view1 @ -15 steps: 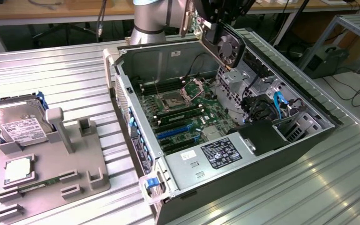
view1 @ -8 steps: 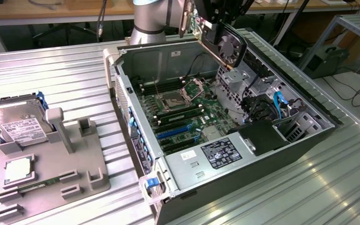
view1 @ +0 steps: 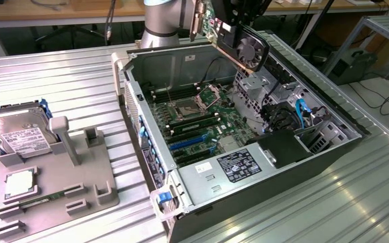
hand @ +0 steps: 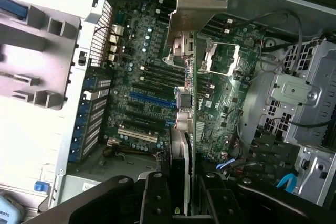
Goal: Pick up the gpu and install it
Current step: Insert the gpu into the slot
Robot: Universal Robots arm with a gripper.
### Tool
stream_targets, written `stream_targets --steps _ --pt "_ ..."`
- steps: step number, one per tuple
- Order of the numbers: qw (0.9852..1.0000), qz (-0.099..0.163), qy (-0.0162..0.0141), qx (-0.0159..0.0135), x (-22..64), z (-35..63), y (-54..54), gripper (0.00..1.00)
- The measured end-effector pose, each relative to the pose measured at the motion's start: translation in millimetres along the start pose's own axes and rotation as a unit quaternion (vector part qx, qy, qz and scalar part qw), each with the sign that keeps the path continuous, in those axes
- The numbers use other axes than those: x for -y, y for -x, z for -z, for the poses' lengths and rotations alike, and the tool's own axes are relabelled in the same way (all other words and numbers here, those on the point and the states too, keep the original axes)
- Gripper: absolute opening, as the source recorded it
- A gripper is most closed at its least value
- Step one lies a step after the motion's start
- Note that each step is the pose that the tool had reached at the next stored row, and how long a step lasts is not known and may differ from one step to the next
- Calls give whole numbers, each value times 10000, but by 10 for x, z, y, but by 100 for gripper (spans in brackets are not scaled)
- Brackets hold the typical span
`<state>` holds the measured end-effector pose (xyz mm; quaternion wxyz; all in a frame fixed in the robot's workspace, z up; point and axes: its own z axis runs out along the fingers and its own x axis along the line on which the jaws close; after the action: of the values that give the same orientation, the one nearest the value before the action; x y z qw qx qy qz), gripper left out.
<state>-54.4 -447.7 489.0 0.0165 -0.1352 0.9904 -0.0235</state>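
Exterior view: the gripper (view1: 240, 14) clamps the gpu (view1: 243, 44) at 12 o'clock, above the open case (view1: 174, 63); the blue slots (view1: 186, 143) lie toward 7 o'clock from it

Wrist view: the gpu (hand: 190, 108) sits edge-on between the gripper's (hand: 181, 198) closed jaws, its long axis running away over the motherboard (hand: 152, 66)

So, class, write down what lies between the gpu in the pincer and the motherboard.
Nothing but air: in the exterior view the gpu, clamped in the pincer, hangs above the open case, clear of the motherboard.
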Motion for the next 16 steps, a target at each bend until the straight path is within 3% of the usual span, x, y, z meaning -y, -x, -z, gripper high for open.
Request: stream_targets --steps 7,16 --pt "9993 363 9 18 0 0 0 27" --pt "9960 891 23 45 0 0 0 27"
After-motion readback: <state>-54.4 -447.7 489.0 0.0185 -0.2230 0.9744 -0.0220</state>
